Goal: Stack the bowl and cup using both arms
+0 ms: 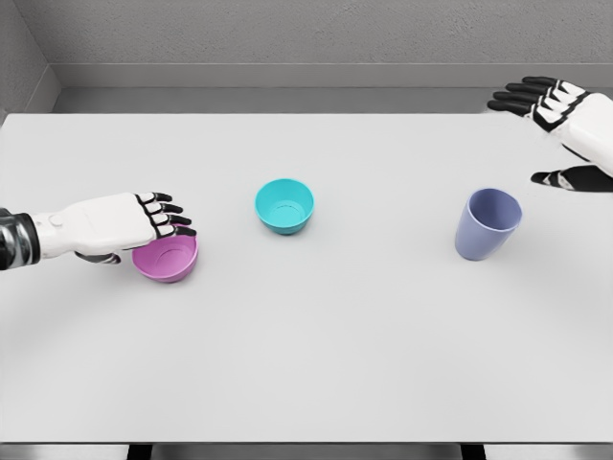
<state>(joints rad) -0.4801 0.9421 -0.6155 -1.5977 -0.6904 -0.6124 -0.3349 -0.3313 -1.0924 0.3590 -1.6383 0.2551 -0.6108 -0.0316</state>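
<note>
Left robot hand [144, 218] flat, fingers spread over pink bowl [166, 259], ungrasped; right robot hand [560, 129] open, up-right of purple cup [488, 223].

No readable text, label or number anywhere.

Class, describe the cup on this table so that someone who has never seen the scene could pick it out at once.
Start at the white table and look to its right half, below the robot's raised right hand. There stands the cup, upright and alone. It is lavender-blue and taller and narrower than the teal bowl at the centre and the pink bowl under the left hand.
</note>
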